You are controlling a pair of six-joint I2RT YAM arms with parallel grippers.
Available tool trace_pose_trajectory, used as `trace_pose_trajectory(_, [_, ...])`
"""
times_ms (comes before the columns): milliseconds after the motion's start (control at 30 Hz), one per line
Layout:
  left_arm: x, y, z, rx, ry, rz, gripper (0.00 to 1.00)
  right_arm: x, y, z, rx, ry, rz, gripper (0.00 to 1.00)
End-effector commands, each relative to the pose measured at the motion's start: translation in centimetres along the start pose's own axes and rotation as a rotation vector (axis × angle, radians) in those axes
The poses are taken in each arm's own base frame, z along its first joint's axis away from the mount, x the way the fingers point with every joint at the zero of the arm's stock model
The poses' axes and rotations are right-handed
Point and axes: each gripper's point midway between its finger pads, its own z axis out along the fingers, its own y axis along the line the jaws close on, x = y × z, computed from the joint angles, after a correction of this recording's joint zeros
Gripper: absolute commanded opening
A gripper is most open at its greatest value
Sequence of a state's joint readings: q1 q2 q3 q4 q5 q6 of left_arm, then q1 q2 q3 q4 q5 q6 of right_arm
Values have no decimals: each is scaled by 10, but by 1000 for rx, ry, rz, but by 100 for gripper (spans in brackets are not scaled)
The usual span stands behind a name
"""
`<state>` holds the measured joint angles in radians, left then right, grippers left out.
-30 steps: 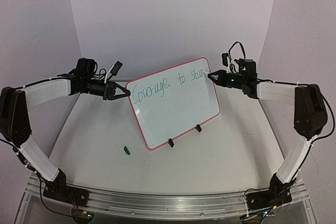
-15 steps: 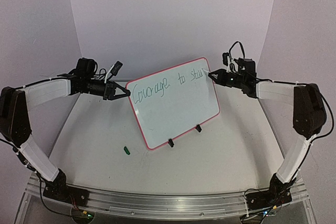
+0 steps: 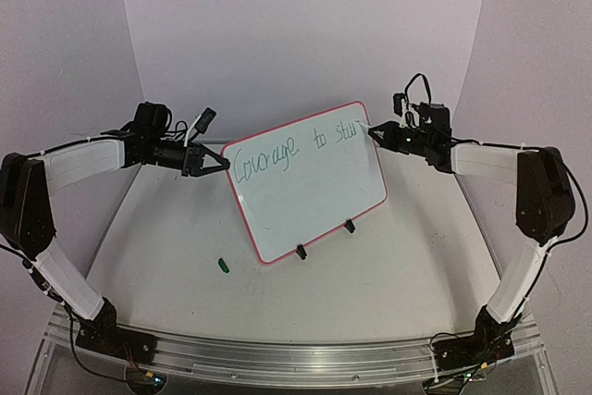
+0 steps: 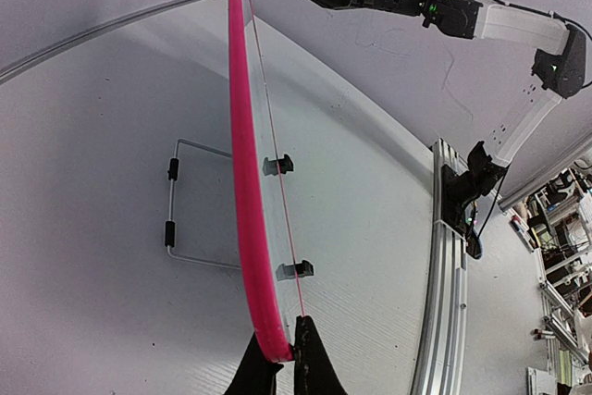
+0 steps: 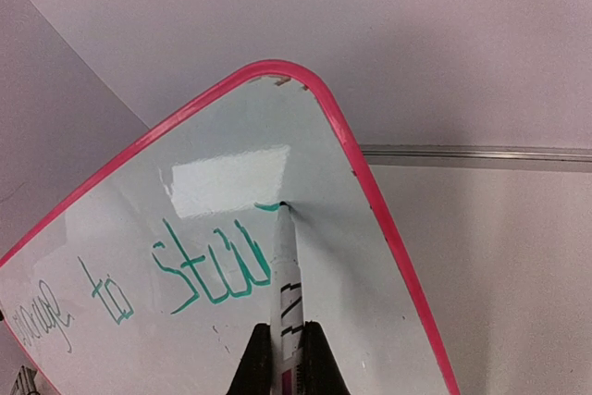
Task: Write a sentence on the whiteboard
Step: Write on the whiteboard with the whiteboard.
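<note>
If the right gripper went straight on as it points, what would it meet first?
The whiteboard: the marker held by the right gripper appears to touch its face beside the sentence.

The propped whiteboard (image 3: 305, 182) bars mid-frame, the left gripper (image 3: 222, 163) clamping its left edge and the right gripper (image 3: 374, 133) holding a marker (image 5: 285, 275) to its upper right. The table (image 3: 398, 265) lies open below, save a small green object (image 3: 223, 265) at lower left.
</note>
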<state>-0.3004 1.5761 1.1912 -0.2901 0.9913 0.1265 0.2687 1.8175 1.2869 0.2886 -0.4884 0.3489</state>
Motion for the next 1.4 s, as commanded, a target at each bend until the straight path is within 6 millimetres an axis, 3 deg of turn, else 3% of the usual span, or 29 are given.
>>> trace_pose_trajectory(0, [8,2,8,-31,43,70,0,5,-2,1,-4,12,-2,0])
trace_pose_trajectory(267, [8,2,8,-30,42,69,0,14,-4,-7,15,22,-5,0])
trace_pose_trajectory(633, [7,1,7,-32,39,73,0,-11,8,-26,22,-47,-26,0])
trace_pose_trajectory(1367, [9,3,9,-29,44,66,0,-22,-10,-5,39,-57,-16,0])
